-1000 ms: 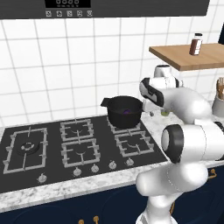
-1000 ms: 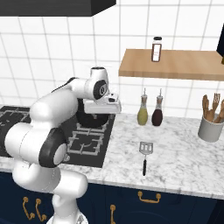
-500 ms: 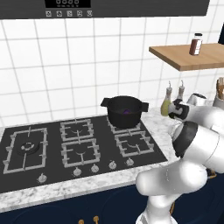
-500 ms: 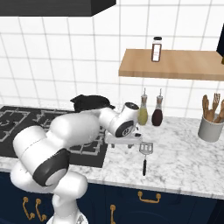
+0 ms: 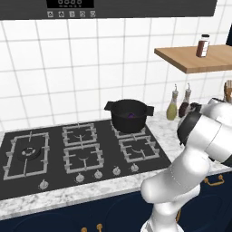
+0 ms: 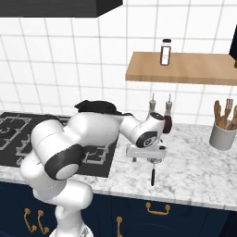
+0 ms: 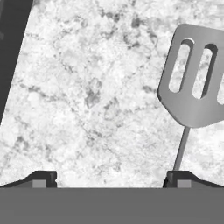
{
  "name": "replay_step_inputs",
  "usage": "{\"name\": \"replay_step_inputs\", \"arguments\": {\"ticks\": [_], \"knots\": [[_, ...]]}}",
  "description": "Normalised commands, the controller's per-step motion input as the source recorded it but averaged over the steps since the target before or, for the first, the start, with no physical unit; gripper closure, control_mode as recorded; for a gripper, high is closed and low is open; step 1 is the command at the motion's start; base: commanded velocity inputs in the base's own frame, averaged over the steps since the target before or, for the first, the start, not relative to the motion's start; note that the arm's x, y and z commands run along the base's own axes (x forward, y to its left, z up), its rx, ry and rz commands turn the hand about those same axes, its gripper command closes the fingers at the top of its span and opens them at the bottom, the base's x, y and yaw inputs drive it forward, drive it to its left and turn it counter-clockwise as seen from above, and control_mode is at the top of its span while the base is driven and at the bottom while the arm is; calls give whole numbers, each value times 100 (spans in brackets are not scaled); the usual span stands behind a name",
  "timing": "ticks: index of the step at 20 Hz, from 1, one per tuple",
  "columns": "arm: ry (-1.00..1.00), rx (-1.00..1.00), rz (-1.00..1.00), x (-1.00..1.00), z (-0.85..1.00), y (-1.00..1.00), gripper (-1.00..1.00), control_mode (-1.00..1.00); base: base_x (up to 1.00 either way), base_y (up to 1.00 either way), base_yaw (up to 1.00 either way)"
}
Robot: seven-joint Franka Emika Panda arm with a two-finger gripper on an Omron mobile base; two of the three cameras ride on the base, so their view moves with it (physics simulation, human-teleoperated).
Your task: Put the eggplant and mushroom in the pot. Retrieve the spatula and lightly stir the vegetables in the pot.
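- Your gripper [image 6: 146, 160] hangs low over the marble counter [image 6: 194, 166], just right of the hob, with its jaws spread wide and nothing between them.
- In the hand view you see the two fingertips [image 7: 177, 177] far apart; the spatula [image 7: 194, 78] lies flat on the stone, its slotted grey head off to one side, its thin shaft running down to the right-hand tip (whether they touch, you cannot tell).
- From the right base view, the spatula's black handle [image 6: 152, 176] pokes out below the hand toward the counter's front edge.
- The pot [image 5: 129, 115] sits on the rear right burner of the black hob [image 5: 77, 152], well apart from the hand; a dark-purple patch, the eggplant [image 5: 131, 116], shows inside it. You cannot make out the mushroom.
- Around you: two bottles [image 6: 159, 113] stand at the tiled wall just behind the arm, and a grey cup of wooden utensils [image 6: 222, 134] stands further right on the counter.
- Above them a wooden shelf [image 6: 185, 69] carries a small dark jar [image 6: 165, 52].
- The arm's own bulk hides much of the hob's right edge in the right base view.
- The room: white wall tiles, a dark hood overhead, navy cabinets with brass handles [image 6: 159, 209] below.
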Motion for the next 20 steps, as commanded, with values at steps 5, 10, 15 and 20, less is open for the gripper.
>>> {"name": "replay_step_inputs", "arguments": {"ticks": [5,10,15,20], "knots": [[3,-6,0,0,-18,-60,-100,-100,0,0,0],[1,-11,0,-20,-39,-18,-100,-100,0,0,0],[3,-9,0,-35,-47,0,-100,-100,0,0,0],[3,-6,0,-16,-42,0,-100,-100,0,0,0]]}}
